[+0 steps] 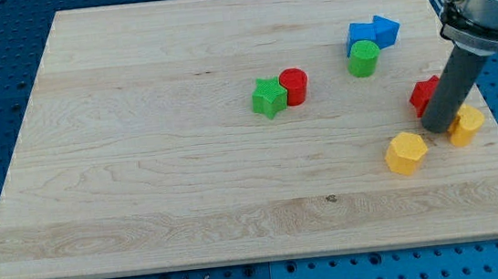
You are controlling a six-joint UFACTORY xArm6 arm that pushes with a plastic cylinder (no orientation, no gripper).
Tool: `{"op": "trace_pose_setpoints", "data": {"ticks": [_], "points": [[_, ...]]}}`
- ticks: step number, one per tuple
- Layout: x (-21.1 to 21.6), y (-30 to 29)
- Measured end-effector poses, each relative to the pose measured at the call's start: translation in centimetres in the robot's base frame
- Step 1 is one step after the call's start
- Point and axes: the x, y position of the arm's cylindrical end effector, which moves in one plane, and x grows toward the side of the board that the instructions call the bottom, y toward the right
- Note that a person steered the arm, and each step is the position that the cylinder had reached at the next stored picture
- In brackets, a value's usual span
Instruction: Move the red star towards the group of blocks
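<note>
The red star [424,95] lies near the view's right edge of the wooden board [142,168], partly hidden by my rod. My tip [438,128] rests on the board just below and right of the red star, touching or nearly touching it. A group of blocks sits above: a blue block [363,34], a blue triangular block [387,30] and a green cylinder [363,59]. A green star [269,97] and a red cylinder [294,87] stand together near the board's middle.
A yellow hexagonal block [406,154] lies below and left of my tip. A second yellow block [468,125] sits right of the tip, partly hidden by the rod. The board's right edge is close by.
</note>
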Motion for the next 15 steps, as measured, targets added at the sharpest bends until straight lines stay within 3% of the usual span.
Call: {"op": "trace_pose_setpoints", "data": {"ticks": [1, 4, 7, 9, 10, 13, 15], "points": [[-1.8, 0.1], [-1.4, 6.3], [-3.2, 1.4], [-3.1, 7.3], [-4.5, 3.9], [-2.1, 6.1], [-4.9, 5.1]]}}
